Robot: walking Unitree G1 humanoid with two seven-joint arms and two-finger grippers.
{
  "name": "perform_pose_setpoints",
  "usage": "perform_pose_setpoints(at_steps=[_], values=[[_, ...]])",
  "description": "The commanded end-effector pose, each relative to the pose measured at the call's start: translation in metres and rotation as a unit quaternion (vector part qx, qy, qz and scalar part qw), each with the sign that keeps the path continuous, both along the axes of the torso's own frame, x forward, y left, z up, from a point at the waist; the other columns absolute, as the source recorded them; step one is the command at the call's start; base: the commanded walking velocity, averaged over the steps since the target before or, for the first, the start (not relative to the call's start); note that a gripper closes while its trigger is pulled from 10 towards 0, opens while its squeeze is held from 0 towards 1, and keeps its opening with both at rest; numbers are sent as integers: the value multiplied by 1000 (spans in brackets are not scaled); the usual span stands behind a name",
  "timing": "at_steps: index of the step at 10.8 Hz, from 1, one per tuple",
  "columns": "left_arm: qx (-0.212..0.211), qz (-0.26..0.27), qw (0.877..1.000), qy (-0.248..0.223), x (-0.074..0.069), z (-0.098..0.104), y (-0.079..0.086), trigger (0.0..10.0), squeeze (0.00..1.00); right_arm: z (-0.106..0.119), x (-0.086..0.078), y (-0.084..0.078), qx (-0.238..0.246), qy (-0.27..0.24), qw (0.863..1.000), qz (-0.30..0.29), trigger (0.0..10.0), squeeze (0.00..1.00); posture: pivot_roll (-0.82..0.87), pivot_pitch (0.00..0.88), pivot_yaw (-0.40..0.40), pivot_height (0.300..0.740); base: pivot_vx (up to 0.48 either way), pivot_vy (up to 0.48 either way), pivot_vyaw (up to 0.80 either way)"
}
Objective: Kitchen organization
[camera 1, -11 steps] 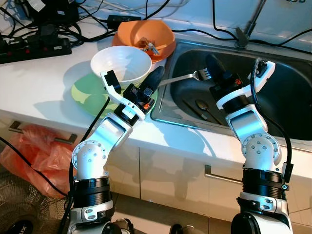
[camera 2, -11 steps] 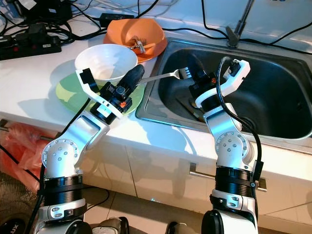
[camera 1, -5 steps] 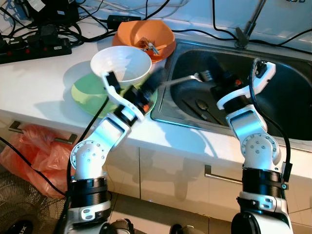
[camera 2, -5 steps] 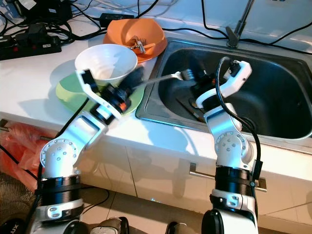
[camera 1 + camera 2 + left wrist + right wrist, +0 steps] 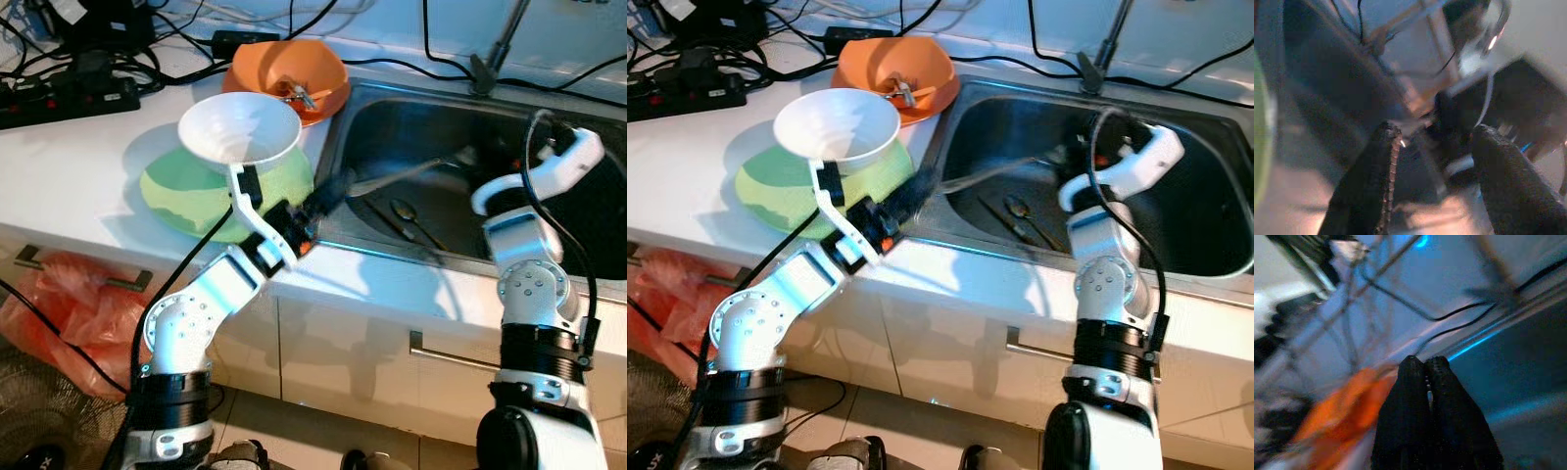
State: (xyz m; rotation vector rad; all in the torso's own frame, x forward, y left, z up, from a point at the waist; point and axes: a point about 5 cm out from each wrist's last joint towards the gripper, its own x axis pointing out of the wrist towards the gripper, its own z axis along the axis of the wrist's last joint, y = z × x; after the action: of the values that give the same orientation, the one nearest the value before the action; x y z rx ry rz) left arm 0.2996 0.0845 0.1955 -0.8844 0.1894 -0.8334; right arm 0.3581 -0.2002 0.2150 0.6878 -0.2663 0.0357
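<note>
**Fork blurred over the steel sink, between the two pincers**

The left pincer (image 5: 330,190) reaches over the sink's (image 5: 392,117) rim at its 9 o'clock side. In the left wrist view its two ribbed black fingers (image 5: 1382,161) stand well apart, with nothing between them. A thin metal fork (image 5: 407,173) shows as a pale streak running from just beside that pincer toward 2 o'clock, across the dark basin. It is too blurred to tell what grips it.

The right pincer (image 5: 1425,363) has its fingers pressed flat together. Whether the fork's end is between them cannot be told.

A spoon (image 5: 400,208) lies on the sink floor.

On the smooth white bench (image 5: 69,166), a deep white bowl (image 5: 240,132) sits on a flat green plate (image 5: 186,191). At 1 o'clock from it stands an orange bowl (image 5: 333,73) holding small metal utensils.
</note>
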Motion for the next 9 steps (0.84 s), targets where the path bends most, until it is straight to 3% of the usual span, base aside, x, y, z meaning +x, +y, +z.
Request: perform_pose_setpoints(at_steps=[1,2,4,7,8,9], values=[[48,-2,998,-27,-4,0,-1,10000,1000,3,3,-10,-36,6,998,-44,10000,0,96,117,-30,740,0,0,0],[77,3,996,-36,-3,-2,1,10000,1000,0,4,-16,-59,19,996,-66,10000,0,97,119,-29,740,0,0,0],[148,-4,987,-65,-6,-7,8,10000,1000,-5,6,-27,-170,35,978,-117,10000,0,97,122,-29,740,0,0,0],[204,-23,974,-99,-11,-8,12,10000,1000,-11,10,-24,-312,41,940,-131,10000,0,103,125,-42,740,0,0,0],[216,-22,971,-104,-9,-10,14,10000,1000,-14,13,-24,-319,47,938,-127,10000,0,103,125,-44,740,0,0,0],[228,-31,967,-114,-10,-11,13,10000,1000,-16,15,-21,-326,43,938,-112,10000,1000,105,126,-43,740,0,0,0]])
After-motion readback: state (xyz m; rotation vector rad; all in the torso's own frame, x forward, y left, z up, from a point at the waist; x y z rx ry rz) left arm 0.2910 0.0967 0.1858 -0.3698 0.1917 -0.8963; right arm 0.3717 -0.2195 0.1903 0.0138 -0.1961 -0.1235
